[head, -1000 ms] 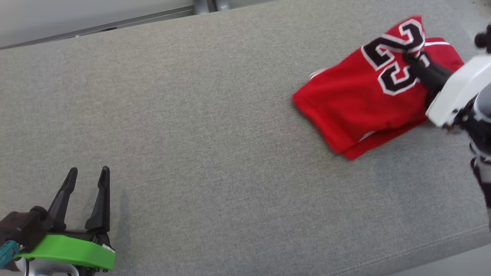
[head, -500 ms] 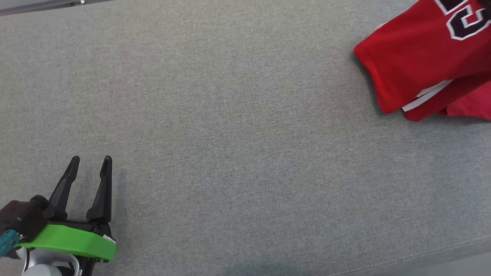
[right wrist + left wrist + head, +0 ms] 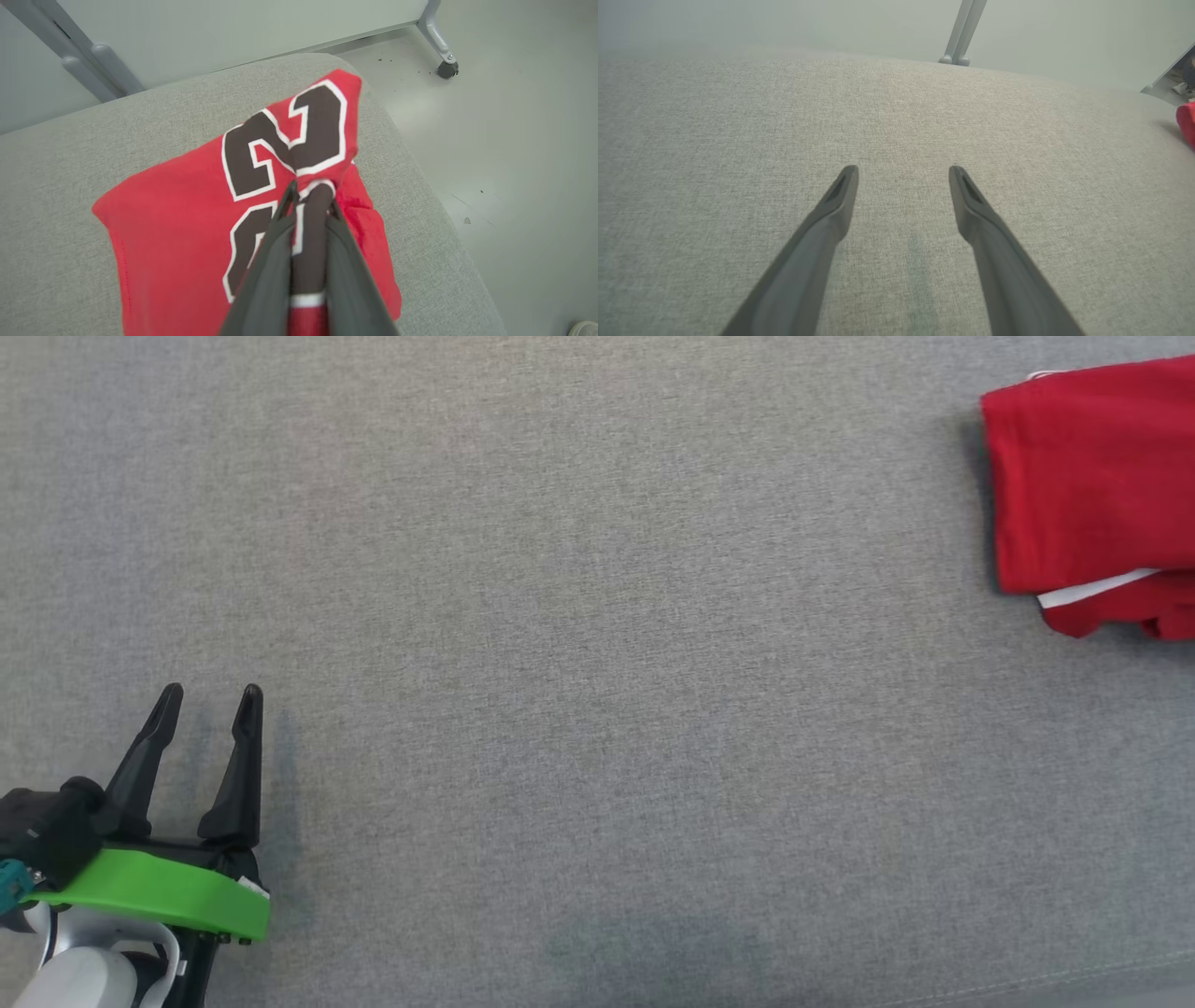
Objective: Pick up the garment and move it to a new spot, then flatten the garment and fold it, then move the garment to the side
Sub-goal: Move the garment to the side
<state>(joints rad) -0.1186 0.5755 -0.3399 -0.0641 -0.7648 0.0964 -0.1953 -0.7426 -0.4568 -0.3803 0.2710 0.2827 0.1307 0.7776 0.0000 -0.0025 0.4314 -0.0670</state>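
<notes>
garment (image 3: 177, 219): red jersey, dark numerals outlined in white on the top face. folded into a rough rectangle, layers stacked, white trim showing at one edge. lies on the grey fabric worktop (image 3: 56, 154), close to its rounded end corner. a ridge of cloth at the numerals is pinched between the right gripper (image 3: 310, 191) fingers.

The head view's right edge cuts off the red jersey (image 3: 1083, 485) at the worktop's (image 3: 597, 663) right end. In the right wrist view the right pincer (image 3: 312, 196) covers part of its number.
</notes>
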